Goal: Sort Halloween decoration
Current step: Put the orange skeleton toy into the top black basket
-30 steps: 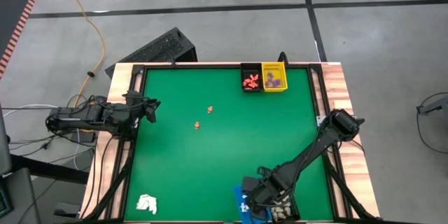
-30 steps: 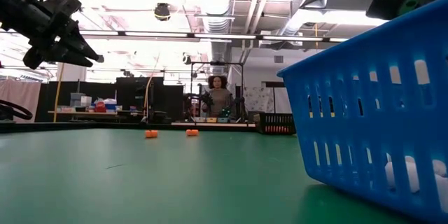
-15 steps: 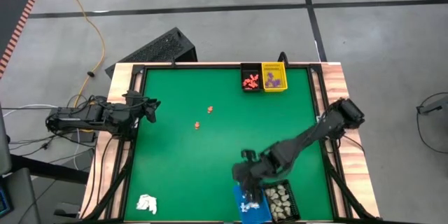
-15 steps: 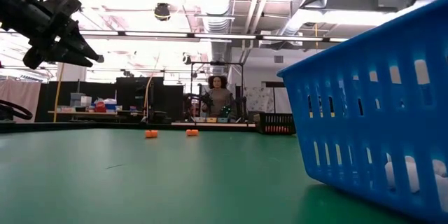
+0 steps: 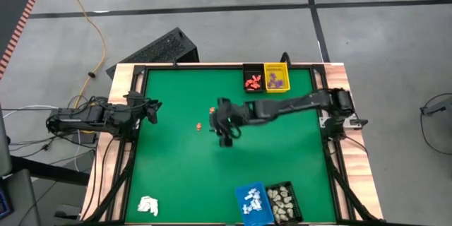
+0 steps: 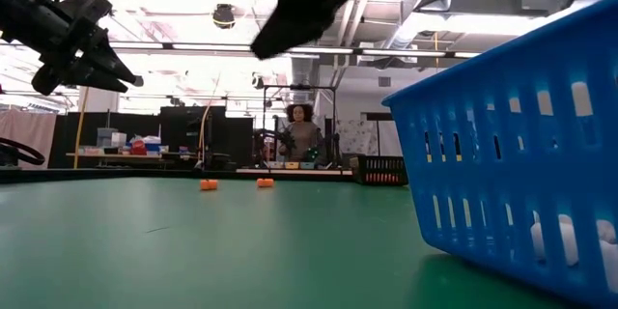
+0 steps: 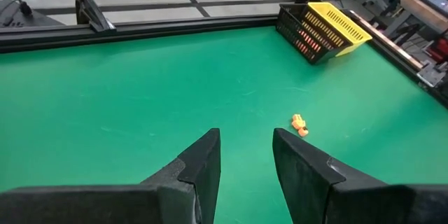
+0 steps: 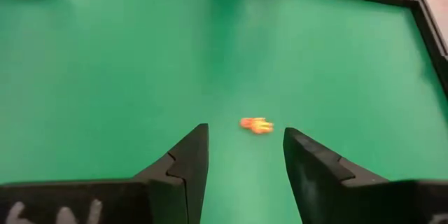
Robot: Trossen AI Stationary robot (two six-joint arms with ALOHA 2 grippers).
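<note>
The right claw (image 5: 223, 135) hangs empty, fingers apart, above the green table (image 5: 176, 169) near an orange piece (image 8: 256, 125).

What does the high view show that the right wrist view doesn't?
Only the high view: the black bin and yellow bin at the far edge, the blue basket and dark basket at the near edge, the waiting left pincer, and a second orange piece. Only the right wrist view: the right pincer standing open, empty. Both: an orange piece on the green table.
</note>
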